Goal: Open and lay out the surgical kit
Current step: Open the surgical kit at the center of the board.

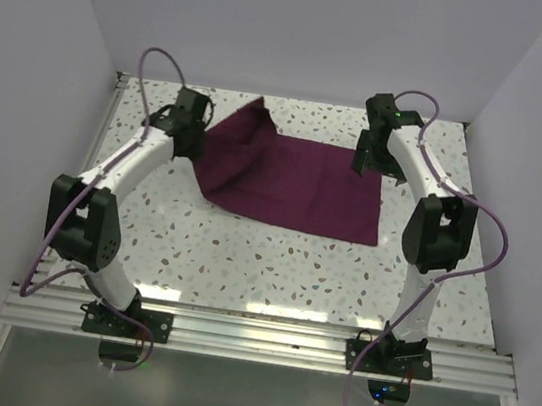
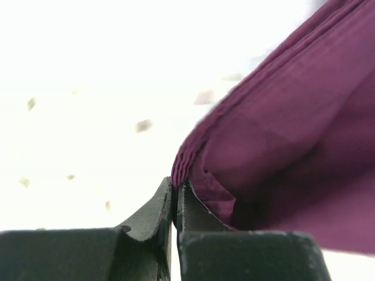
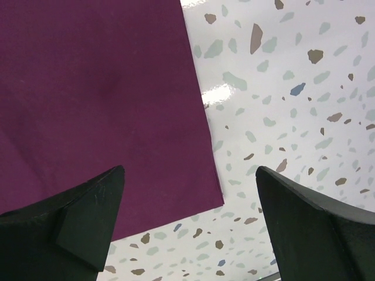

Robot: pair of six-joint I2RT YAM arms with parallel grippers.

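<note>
The maroon cloth wrap [image 1: 294, 181] is lying on the speckled table [image 1: 243, 260], with its 9 o'clock edge standing raised in folds. The left gripper [image 2: 176, 190] is pinching that edge, jaws clamped together. The right gripper [image 3: 190, 170] is hovering over the wrap's 2 o'clock corner, fingers wide apart.

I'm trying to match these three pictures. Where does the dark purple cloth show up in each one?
Top external: the dark purple cloth lies mid-table between the arms, its left edge at the left gripper.
Left wrist: it fills the right side, its edge pinched in that shut gripper.
Right wrist: it fills the upper left, partly under the open right gripper.
Shared landmark: the speckled white tabletop under the cloth.
</note>
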